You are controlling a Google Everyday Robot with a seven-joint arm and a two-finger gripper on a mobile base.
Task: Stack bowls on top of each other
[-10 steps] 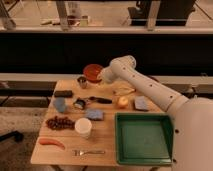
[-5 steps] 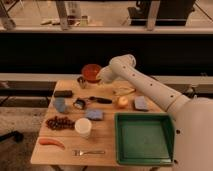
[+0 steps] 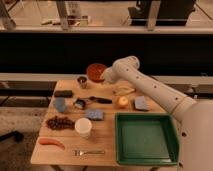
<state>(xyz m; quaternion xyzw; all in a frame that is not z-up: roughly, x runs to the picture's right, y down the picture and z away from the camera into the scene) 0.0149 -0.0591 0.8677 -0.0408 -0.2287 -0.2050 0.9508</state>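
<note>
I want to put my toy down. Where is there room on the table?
The green tray is empty inside. Bare wood lies between the fork and tray. The middle is crowded, and the gripper is by the orange bowl.

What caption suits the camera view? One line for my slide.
Robot gripper at the orange-red bowl on the table's far edge.

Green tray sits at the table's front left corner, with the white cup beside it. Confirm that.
Not quite: the camera view shows the green tray at the table's front right corner, the white cup to its left. The claw is by the orange-red bowl.
</note>
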